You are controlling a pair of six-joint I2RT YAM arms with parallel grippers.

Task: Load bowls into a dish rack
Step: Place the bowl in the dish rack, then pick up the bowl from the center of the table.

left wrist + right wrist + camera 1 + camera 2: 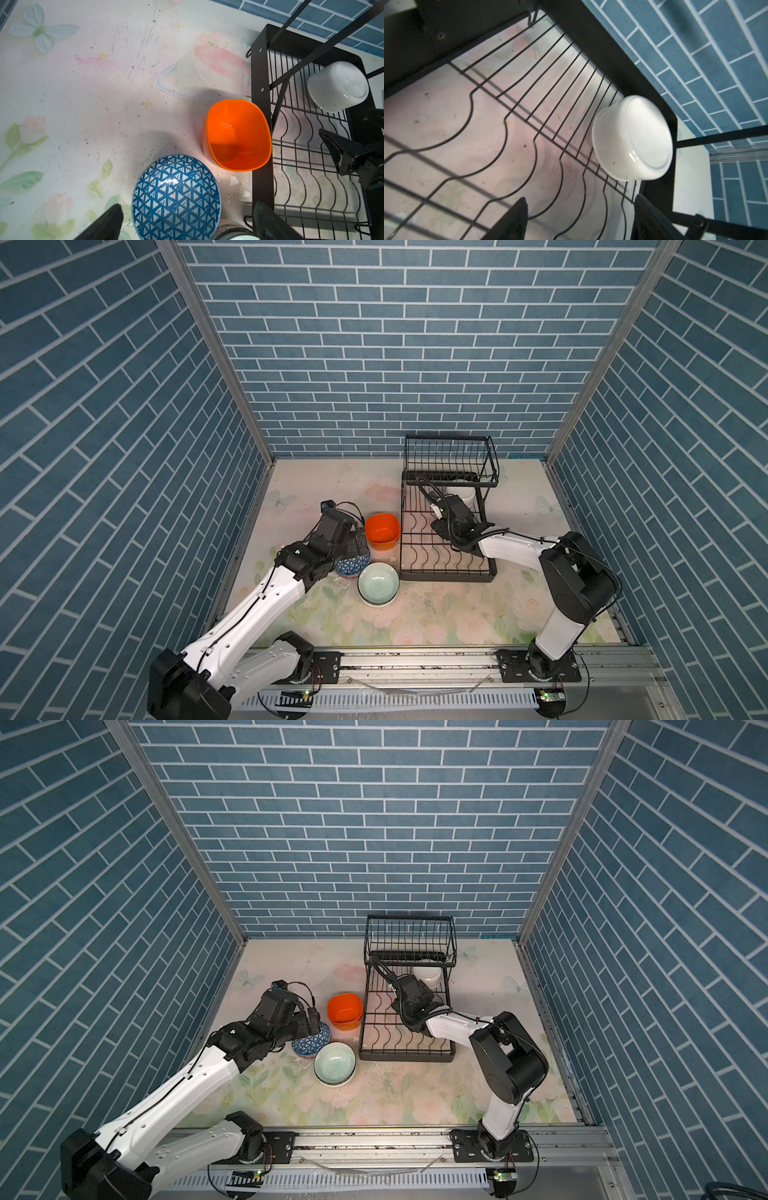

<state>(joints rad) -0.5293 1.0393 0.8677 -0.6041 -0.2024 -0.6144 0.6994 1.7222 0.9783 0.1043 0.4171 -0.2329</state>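
At the far right corner of the dish rack (262,124), on its lower tray (446,574) and beneath the raised basket tier (451,458): one white bowl (633,139), upside down, base upward, resting on the wires. Near it but apart, right gripper (581,198), jaws spread and empty, poised over the slotted wires.

Beside the rack's left edge, on the table (457,614): orange bowl (382,531), upright, close against the frame; nearer the robot, blue-and-white bowl (176,197), upright; just beside that, mint green bowl (378,583), apparently nested in another, with a pale rim peeking out below. Above the blue-and-white bowl, left gripper (188,205), jaws at full spread, a finger to each side of the bowl in the wrist view, nothing grasped.

Step in hand, at a guess: one bowl racked and released, pickup of the blue-and-white bowl being lined up. Next move, likely: bring the left gripper down, clamp on the bowl's wall, lift clear of the orange and green neighbours, carry over the frame to a free slot. Probably best to draw the right gripper back first.

Hard to make out: any contact between the left fingers and the bowl; part of that bowl in both top views, covered by the left wrist; the item under the mint green bowl; part of the lower tray, masked by the basket tier and the right arm. No further bowls in sight.
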